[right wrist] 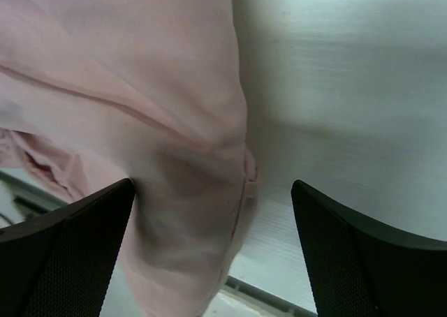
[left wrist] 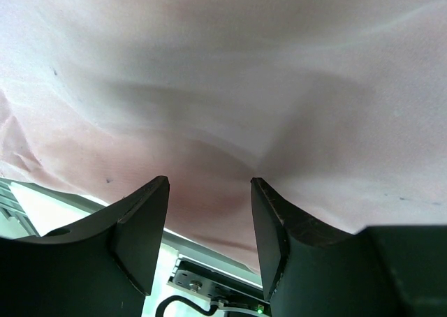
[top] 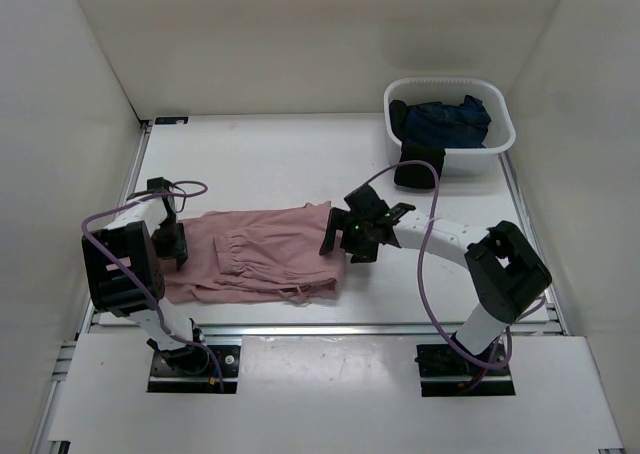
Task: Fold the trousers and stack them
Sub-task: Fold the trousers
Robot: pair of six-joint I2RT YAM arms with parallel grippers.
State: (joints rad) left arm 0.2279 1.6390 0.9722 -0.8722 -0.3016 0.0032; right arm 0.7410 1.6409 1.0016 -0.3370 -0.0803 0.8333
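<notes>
The dusty-pink trousers (top: 255,254) lie folded into a rough rectangle on the white table, left of centre. My left gripper (top: 172,236) is at their left edge. In the left wrist view its jaws (left wrist: 209,181) stand apart with nothing between the fingers, and the pink cloth (left wrist: 230,86) fills the view just beyond the tips. My right gripper (top: 340,236) hovers over the trousers' right edge. Its jaws (right wrist: 213,184) are wide open, and the hem of the cloth (right wrist: 174,121) lies below them, loose.
A white basket (top: 500,139) stands at the back right with a dark navy garment (top: 445,122) inside. A black cloth (top: 418,166) hangs over its front. White walls enclose the table, and a metal rail (top: 330,326) runs along the near edge.
</notes>
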